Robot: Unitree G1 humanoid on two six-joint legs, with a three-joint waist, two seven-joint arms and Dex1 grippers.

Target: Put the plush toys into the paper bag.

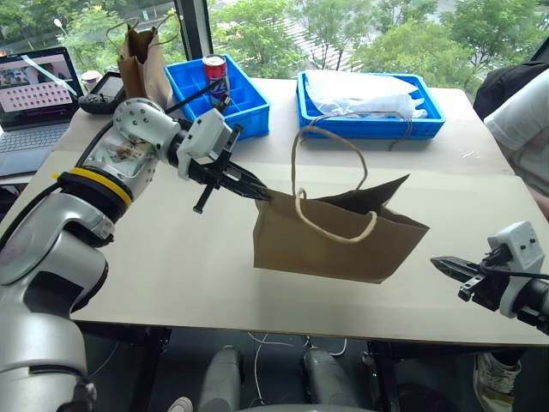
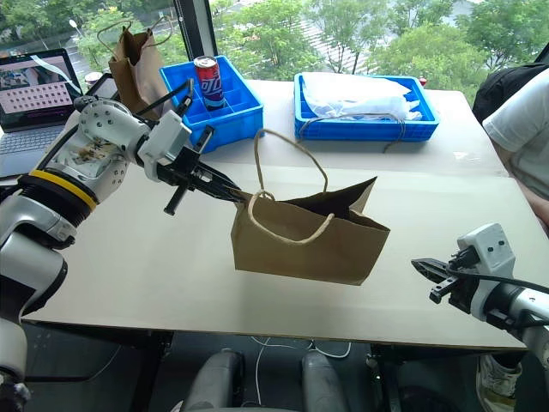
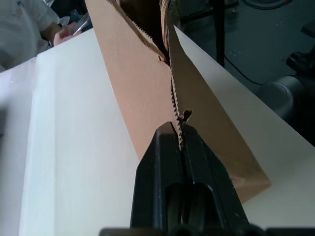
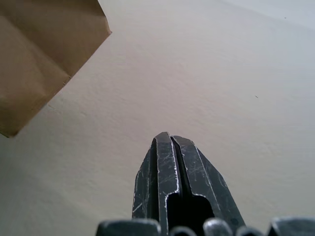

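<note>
The wide brown paper bag (image 1: 330, 240) with tan cord handles stands open in the middle of the table. My left gripper (image 1: 262, 194) is shut on the serrated top edge at the bag's left end (image 3: 178, 129), pinching the rim. My right gripper (image 1: 437, 263) hovers shut and empty over the table's front right, apart from the bag's right corner (image 4: 44, 64). The plush toys are out of view; the bag's inside is dark.
A blue bin (image 1: 243, 110) holding a red can (image 1: 215, 75) stands at the back left, a second blue bin (image 1: 429, 127) with white plastic at the back right. A narrower brown bag (image 1: 141, 60) and a laptop (image 1: 34, 94) sit far left. A person's sleeve (image 1: 523, 129) is at the right edge.
</note>
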